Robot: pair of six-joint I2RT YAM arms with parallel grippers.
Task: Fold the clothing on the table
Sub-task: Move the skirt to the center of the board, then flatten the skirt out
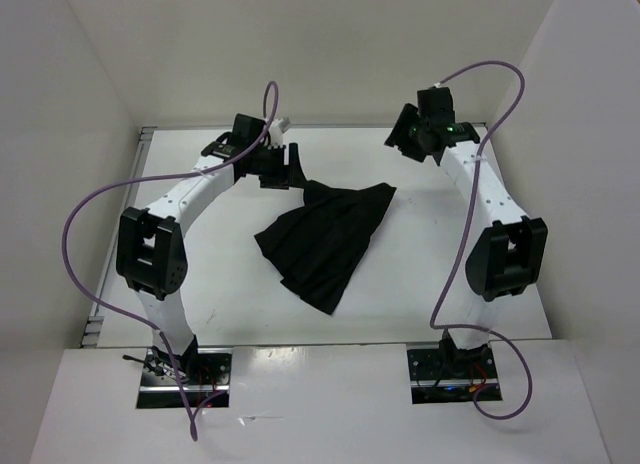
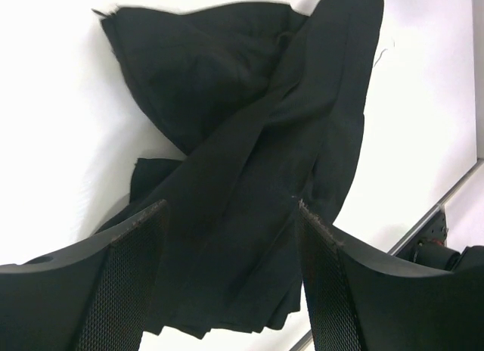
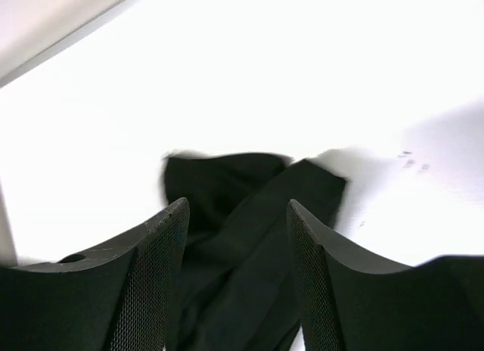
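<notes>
Black pleated skirt [image 1: 325,244] lies crumpled on the white table [image 1: 400,299], about at its centre in the top view. Its broad edge is toward 12 o'clock and it narrows to a tip at 6 o'clock, with a bunched lobe sticking out at 9 o'clock. One layer is folded over another, so the fan shape is uneven.

The left gripper [image 1: 283,177] sits at the skirt's 11 o'clock corner, just beside the cloth. Its wrist camera shows the two fingers [image 2: 132,279] spread wide, with the skirt [image 2: 249,162] filling the gap below them. I cannot tell whether either pad touches the cloth. The table's metal rim [image 2: 423,222] runs past at 4 o'clock in that view.

The right gripper [image 1: 405,139] hangs at 1 o'clock from the skirt, well apart from it, near the far edge of the table. Its fingers [image 3: 155,283] also stand apart and grip nothing. The skirt [image 3: 242,207], blurred, lies on the table beyond the gap.

A purple cable [image 1: 90,209] loops off each arm
</notes>
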